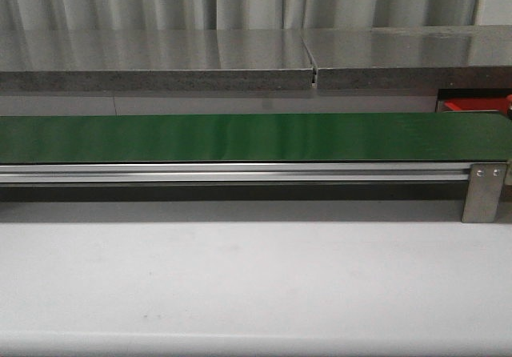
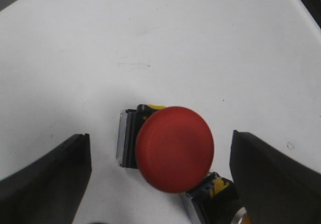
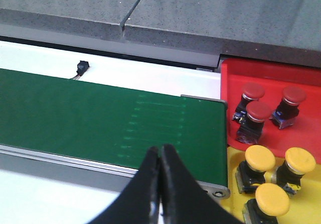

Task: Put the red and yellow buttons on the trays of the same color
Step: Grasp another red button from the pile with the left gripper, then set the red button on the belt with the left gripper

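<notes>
Even, soft indoor light — pale glare streaks the green belt (image 1: 256, 137); near fingers (image 2: 47, 184) blur dark.

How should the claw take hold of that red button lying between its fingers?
Judging by the left wrist view, at a slant from above, closing on the red button's round cap, which faces up between the open left claw's fingers. The second button body touching its edge could get nudged.

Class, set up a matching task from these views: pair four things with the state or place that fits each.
Things:
1. left gripper
2. right gripper
3. red tray
4. yellow tray

States:
A. holds three red buttons
B. shut, empty, above the green belt's edge
C. open around a red button on the white table
D. holds three yellow buttons

Pairs: 1-C, 2-B, 3-A, 4-D
</notes>
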Robot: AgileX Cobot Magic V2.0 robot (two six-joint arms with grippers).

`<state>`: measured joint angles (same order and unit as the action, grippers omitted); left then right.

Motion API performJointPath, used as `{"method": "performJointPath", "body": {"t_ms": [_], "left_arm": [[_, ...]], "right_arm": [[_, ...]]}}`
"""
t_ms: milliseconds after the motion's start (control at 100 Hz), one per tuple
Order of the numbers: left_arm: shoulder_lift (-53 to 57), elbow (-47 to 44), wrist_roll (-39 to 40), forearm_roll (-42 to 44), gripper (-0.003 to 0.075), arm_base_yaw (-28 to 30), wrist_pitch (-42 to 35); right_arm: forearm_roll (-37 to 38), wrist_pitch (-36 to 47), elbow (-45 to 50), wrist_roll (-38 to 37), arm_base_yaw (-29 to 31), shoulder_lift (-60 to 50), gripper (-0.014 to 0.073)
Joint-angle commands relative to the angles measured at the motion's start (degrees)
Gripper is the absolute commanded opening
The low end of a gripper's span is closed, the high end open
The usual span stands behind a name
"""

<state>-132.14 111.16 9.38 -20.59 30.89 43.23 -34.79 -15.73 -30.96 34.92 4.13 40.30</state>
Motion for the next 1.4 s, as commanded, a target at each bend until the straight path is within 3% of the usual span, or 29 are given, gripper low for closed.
{"method": "performJointPath", "body": {"t_ms": [0,260,560,740,910,1390], "left_arm": [[3.06,1.85,0.42,-2.18,0.0564,-0.35,-4.08],[2.78,1.85,0.42,-2.08,0.0559,-0.38,-5.84],[2.65,1.85,0.32,-2.08,0.0293,-0.38,-5.86],[2.65,1.85,0.32,-2.08,0.0225,-0.38,-5.86],[3.14,1.85,0.17,-2.08,0.022,-0.38,-5.86],[15.17,0.88,-10.92,-2.97,0.022,-0.76,1.98]], "right_arm": [[-0.12,3.72,-1.44,0.36,-0.03,-0.29,-0.0076],[-0.12,3.72,-1.44,0.36,-0.03,-0.29,-0.0076],[-0.12,3.72,-1.44,0.36,-0.03,-0.29,-0.0076],[-0.12,3.72,-1.44,0.36,-0.03,-0.29,-0.0076],[-0.12,3.72,-1.44,0.36,-0.03,-0.29,-0.0076],[-0.12,3.72,-1.44,0.36,-0.03,-0.29,-0.0076]]}}
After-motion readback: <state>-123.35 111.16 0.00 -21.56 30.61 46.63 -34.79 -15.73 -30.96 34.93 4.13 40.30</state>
